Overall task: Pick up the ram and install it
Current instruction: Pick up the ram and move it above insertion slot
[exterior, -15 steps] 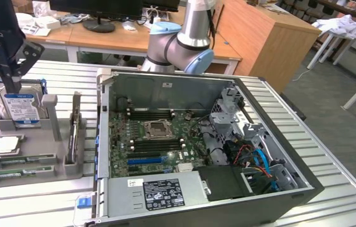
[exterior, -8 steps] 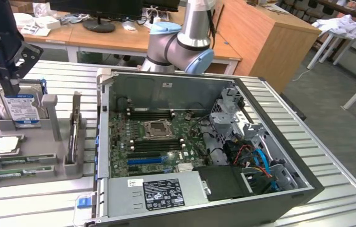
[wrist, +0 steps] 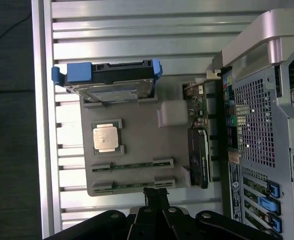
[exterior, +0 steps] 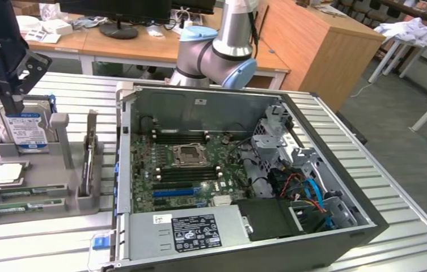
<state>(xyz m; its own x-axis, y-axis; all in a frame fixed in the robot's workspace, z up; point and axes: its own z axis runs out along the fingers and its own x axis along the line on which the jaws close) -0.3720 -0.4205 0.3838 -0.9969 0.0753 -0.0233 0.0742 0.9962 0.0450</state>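
open pc case (exterior: 353,224) on a slatted table (exterior: 39,243), with a grey tray (exterior: 43,204) just beside its wall on the exterior view's left. two ram sticks sit in the tray along the edge farthest from the drive (exterior: 24,129): outer ram (wrist: 122,186) at the rim and inner ram (wrist: 132,165) just inside it, parallel and apart. each long axis runs along that edge, with one end toward the case and the other toward the table's edge. this is roughly in line with the black memory slots (exterior: 179,136) on the motherboard (exterior: 198,170). each stick shows as a thin green strip between grey end blocks. whether it lies flat or stands on its long edge is hard to make out. in the exterior view the outer ram's end away from the case is cut off by the picture's edge. cpu (wrist: 106,137) sits mid-tray, between the drive and the rams. graphics card (wrist: 198,157) stands on edge along the tray's case-side edge. gripper (wrist: 154,194) hangs above the tray with its claw fully closed, fingertips pressed together and gripping nothing. in the wrist view its tip lies just beside the outer ram's case-side end. in the exterior view it overlaps the top of the upright drive. its height over the tray cannot be judged. arm (exterior: 221,48) rises past the case's far wall in the exterior view.
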